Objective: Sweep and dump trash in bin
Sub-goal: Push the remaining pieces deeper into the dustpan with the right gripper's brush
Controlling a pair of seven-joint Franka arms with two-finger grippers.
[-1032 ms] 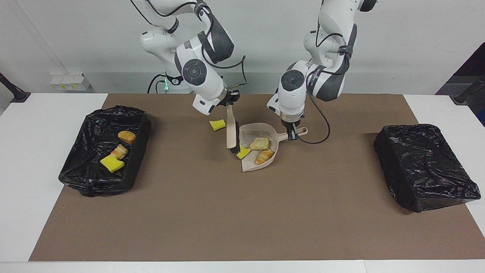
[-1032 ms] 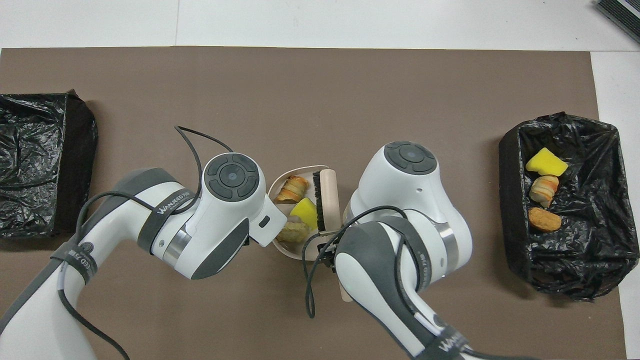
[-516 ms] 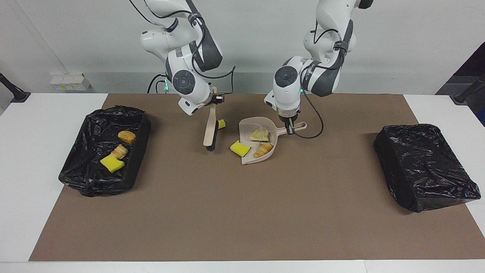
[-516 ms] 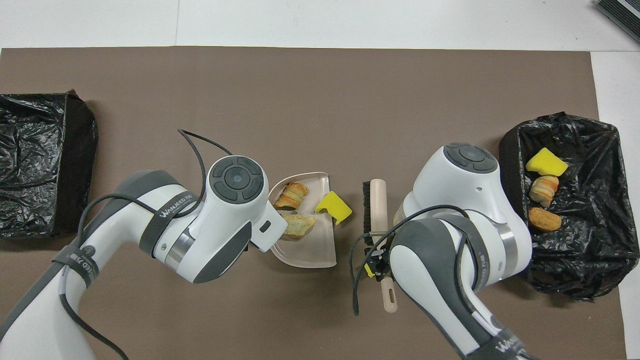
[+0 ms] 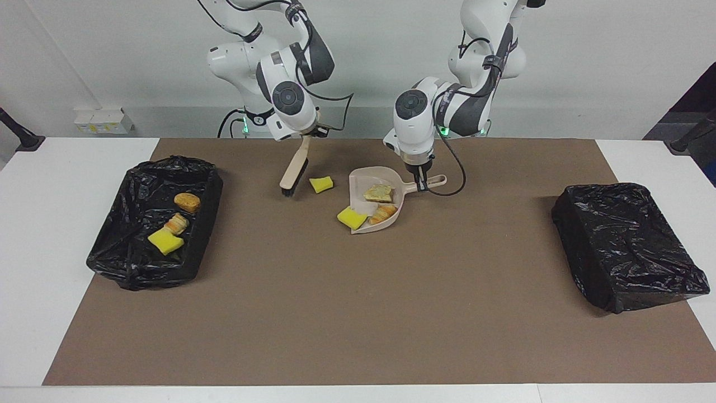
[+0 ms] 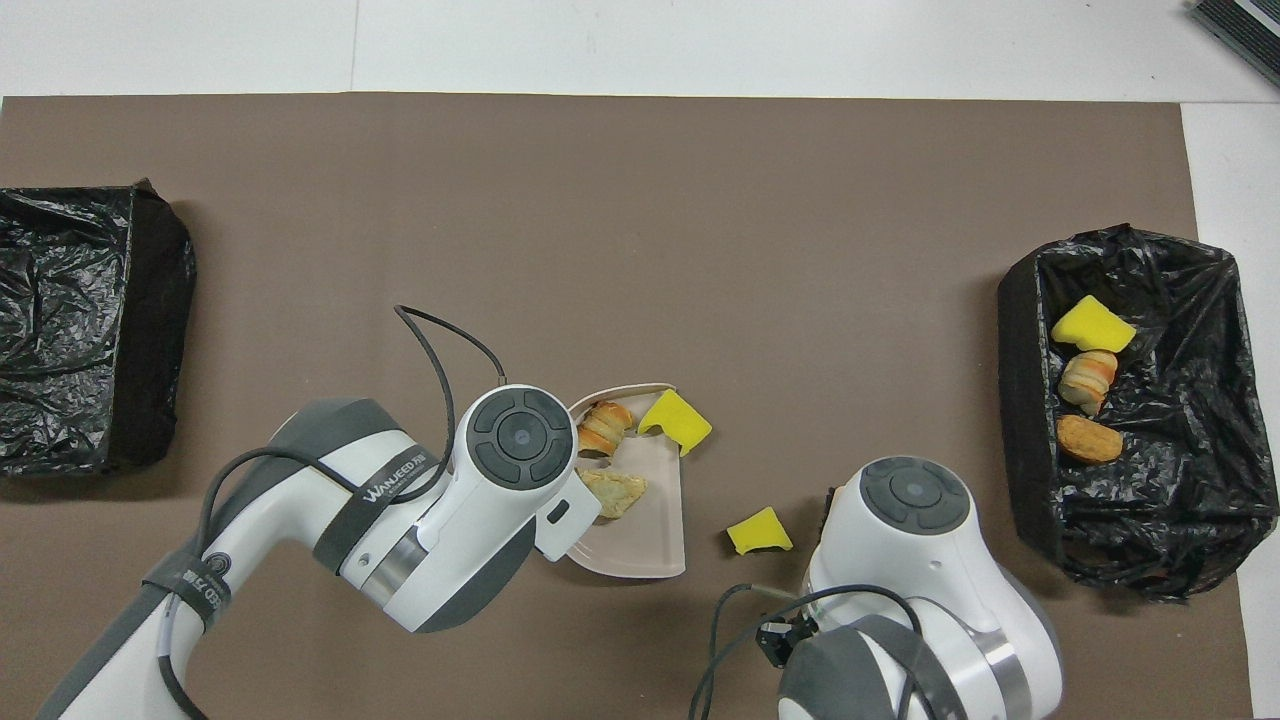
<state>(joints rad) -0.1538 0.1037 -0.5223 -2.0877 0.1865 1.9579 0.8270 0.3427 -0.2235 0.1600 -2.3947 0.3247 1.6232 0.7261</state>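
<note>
Left gripper (image 5: pixel 420 184) pinching the dustpan (image 5: pixel 373 202) handle, center of the facing frame. Right gripper (image 5: pixel 311 134) clamped on the brush (image 5: pixel 293 168), upper center-left. Two pastry pieces (image 5: pixel 380 202) in the pan (one yellow sponge (image 5: pixel 352 218) seemingly half over its lip). Another sponge (image 5: pixel 321 184) between brush and pan. Three scraps (image 5: pixel 177 223) in the open bin (image 5: pixel 128 263), left of frame.

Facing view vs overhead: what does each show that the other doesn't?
Facing only: the brush hanging from the right hand, and the left hand gripping the dustpan handle. Overhead only: nothing extra, since the arms hide the brush and both grips. Both: two pastry pieces in the dustpan, one yellow sponge at its mouth, another yellow sponge on the mat, and three scraps in the open bin.
</note>
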